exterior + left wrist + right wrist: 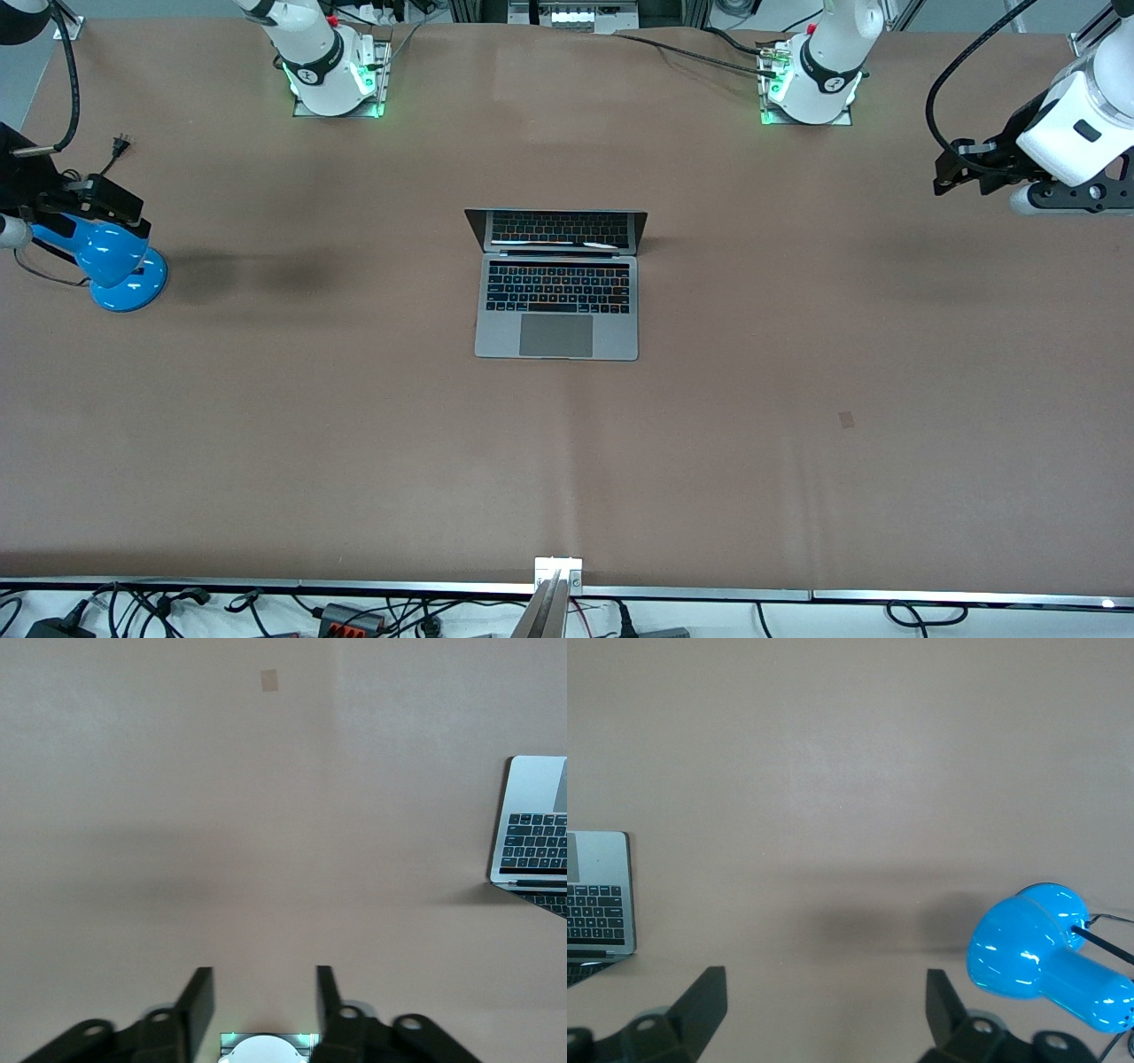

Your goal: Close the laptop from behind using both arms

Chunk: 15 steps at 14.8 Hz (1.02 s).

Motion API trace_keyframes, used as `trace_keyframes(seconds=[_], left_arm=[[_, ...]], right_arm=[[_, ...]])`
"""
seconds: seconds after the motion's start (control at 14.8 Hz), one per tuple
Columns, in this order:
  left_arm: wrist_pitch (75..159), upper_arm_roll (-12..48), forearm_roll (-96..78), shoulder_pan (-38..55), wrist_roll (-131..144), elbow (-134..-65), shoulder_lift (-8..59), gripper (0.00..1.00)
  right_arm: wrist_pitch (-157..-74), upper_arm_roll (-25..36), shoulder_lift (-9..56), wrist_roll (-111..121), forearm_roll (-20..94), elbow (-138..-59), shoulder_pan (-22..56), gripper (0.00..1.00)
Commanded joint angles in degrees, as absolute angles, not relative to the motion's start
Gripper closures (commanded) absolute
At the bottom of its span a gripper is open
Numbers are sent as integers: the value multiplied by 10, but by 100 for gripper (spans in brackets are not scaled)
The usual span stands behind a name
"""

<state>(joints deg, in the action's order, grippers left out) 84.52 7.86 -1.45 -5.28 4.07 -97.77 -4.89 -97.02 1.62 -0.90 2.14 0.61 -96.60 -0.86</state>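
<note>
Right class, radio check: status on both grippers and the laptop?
Left gripper open, right gripper open, both waiting at table ends. Laptop open, mid-table, untouched. Blue lamp under right gripper, clear of laptop.

Brown-covered table [797,461]. Open laptop [557,310] is placed flat near the middle, between the two arm bases. Blue desk lamp [120,266] is set at the right arm's end. Small tape patch [847,419] is seen nearer the front camera, toward the left arm's end.
</note>
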Motion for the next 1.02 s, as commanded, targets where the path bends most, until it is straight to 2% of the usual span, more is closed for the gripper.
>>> trace_keyframes(seconds=[0.0,0.14,0.2,0.27,0.68,0.95], left_arm=[[832,74,-30,-52,27,-969,-54,88],[831,74,-30,-52,27,-969,-54,94],[831,74,-30,-52,27,-969,-54,99],[831,74,-30,-53,27,-969,-54,99],[796,80,-30,-53,26,-967,-54,99],[792,83,-92,-51,18,-964,-52,99]], right_arm=[[-960,16,-12,27,-1,-962,-7,43],[-955,15,-10,30,-1,-962,-7,74],[-955,15,-9,30,-1,-962,-7,88],[-953,15,-9,30,-1,-962,-6,98],[-935,15,1,20,0,-967,13,100],[-886,12,28,19,10,-968,38,100]])
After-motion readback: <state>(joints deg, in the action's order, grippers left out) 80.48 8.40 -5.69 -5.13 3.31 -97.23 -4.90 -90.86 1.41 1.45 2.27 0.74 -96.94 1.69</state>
